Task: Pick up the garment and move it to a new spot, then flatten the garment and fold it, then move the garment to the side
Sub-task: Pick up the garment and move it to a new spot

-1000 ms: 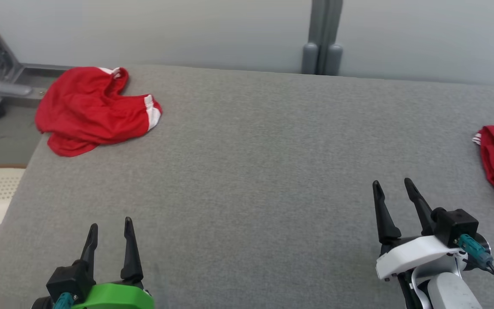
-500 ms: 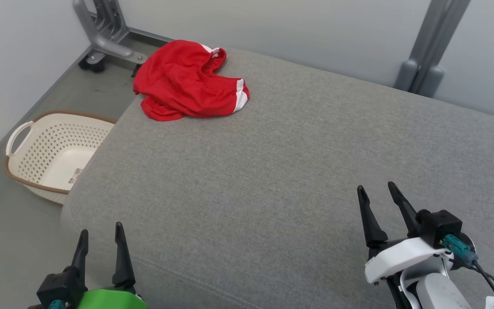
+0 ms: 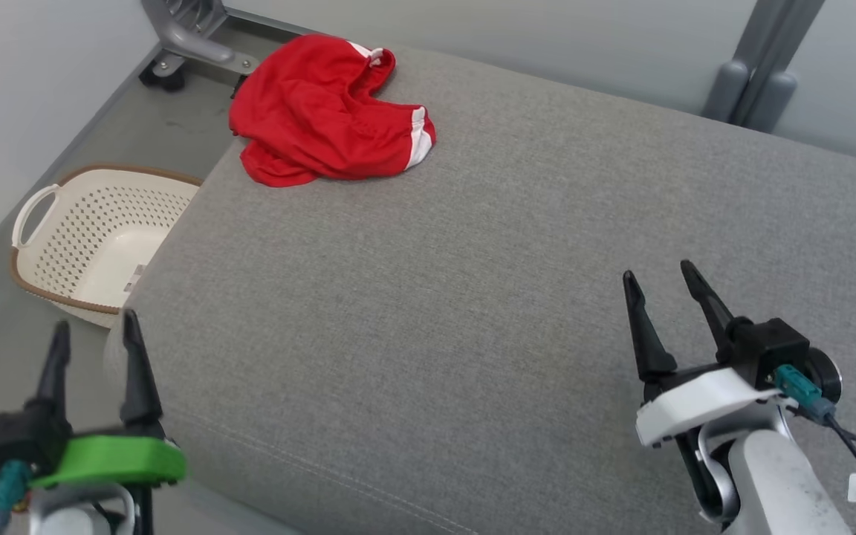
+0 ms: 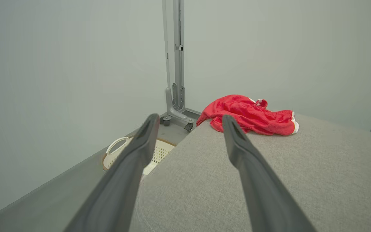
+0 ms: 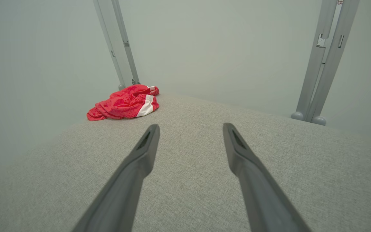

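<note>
Red garment [image 3: 316, 111] bunched, long axis unclear, white hem [image 3: 418, 138] rightward

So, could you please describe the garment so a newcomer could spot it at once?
Start from the big grey padded surface and go to its far left corner, near the cream basket on the floor. There lies the crumpled garment. Its bright red with white bands sets it apart from the grey and cream around it.

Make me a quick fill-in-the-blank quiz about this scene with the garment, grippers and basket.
The crumpled garment is ____ with white trim.
The left gripper and the right gripper both stand ____.
The cream basket sits on the ____ beside the grey cushion.
Missing words: red; open; floor.
</note>
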